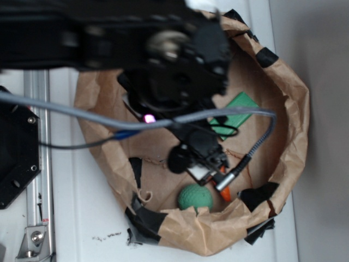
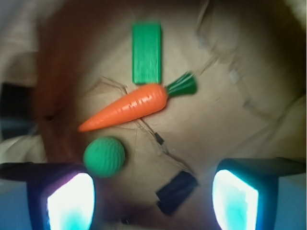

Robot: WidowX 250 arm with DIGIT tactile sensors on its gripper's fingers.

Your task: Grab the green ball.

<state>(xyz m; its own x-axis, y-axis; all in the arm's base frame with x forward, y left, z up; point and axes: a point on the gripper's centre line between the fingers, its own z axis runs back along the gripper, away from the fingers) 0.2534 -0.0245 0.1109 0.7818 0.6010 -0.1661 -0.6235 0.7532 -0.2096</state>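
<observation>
We see the green ball [image 2: 104, 156], a small round sphere with a finely dimpled skin, lying on the crumpled brown paper floor of a paper nest [image 1: 297, 109] whose rolled rim is patched with black tape [image 1: 146, 221]. In the wrist view the ball sits just below the pointed tip of the carrot [image 2: 125, 108], close to it, though we cannot tell whether they touch. The carrot is smooth, ribbed orange plastic tapering to a point, with a dark green fluted top. Just above it lies a flat green rectangular block [image 2: 147, 52], its lower end next to the carrot's thick end. Our end effector [image 2: 152, 194] is released, its two fingers [image 2: 71, 196] spread wide apart with nothing between them; the ball lies just ahead of the left finger. In the exterior view the nest rests on a white surface [image 1: 87, 218], with the ball near the nest's lower rim.
</observation>
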